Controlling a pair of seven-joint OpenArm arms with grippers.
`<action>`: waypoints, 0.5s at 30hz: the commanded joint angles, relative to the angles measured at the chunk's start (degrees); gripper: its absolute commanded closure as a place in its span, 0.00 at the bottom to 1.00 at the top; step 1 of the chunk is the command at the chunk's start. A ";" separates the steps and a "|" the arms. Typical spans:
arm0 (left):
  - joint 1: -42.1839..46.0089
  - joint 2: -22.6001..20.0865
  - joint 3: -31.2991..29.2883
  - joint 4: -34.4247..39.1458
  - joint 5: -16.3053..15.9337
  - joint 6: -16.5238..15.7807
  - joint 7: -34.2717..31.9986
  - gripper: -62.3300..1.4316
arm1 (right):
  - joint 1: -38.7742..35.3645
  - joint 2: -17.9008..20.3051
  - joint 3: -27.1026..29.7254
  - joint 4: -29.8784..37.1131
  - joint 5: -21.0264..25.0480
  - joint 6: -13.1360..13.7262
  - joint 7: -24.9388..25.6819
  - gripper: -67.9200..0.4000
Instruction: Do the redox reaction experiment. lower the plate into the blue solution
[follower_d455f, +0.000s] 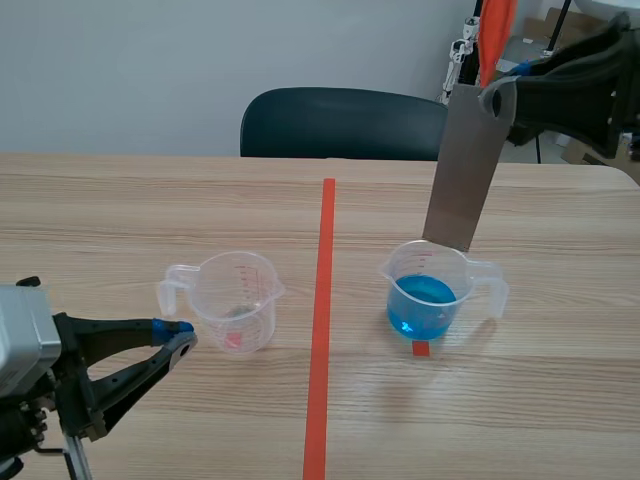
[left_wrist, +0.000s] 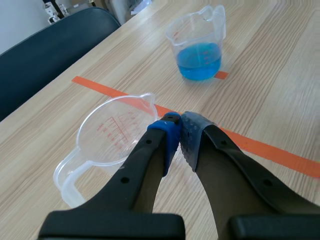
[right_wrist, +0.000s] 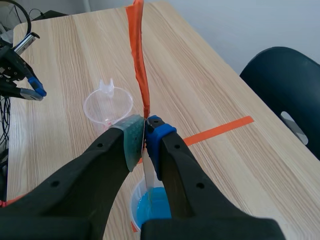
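A pale wall (follower_d455f: 200, 50) backs the long wooden surface (follower_d455f: 120, 210) I work from afar, with a dark chair (follower_d455f: 340, 122) tucked at its far edge and an orange tape line (follower_d455f: 322, 330) splitting it. My right claw (right_wrist: 145, 132) is clenched on the grey plate (follower_d455f: 462, 170), which hangs upright with its lower edge at the rim of the beaker of blue solution (follower_d455f: 428, 295). An empty beaker (follower_d455f: 235, 300) stands just beside my left claw (left_wrist: 179, 125), pinched closed on nothing.

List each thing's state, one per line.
Plate: upright, held above the blue solution, not visibly dipped.
Blue-solution beaker: upright, partly filled.
Clear beaker: upright, empty.
Right pincer: shut on the plate.
Left pincer: shut on nothing, beside clear beaker.
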 joint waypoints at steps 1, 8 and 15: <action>0.68 -0.46 -0.11 -1.01 -0.74 0.07 -2.34 0.92 | 0.68 -0.46 0.70 -0.59 -0.24 0.22 0.63 0.99; 3.10 -0.11 -0.09 -8.37 -0.79 2.97 -12.63 0.92 | 0.68 -2.99 0.70 -4.02 -0.63 0.22 0.17 0.99; 3.21 2.36 -0.11 -17.27 -0.74 4.44 -22.43 0.92 | 0.66 -6.36 0.70 -8.00 -2.51 0.24 0.15 0.99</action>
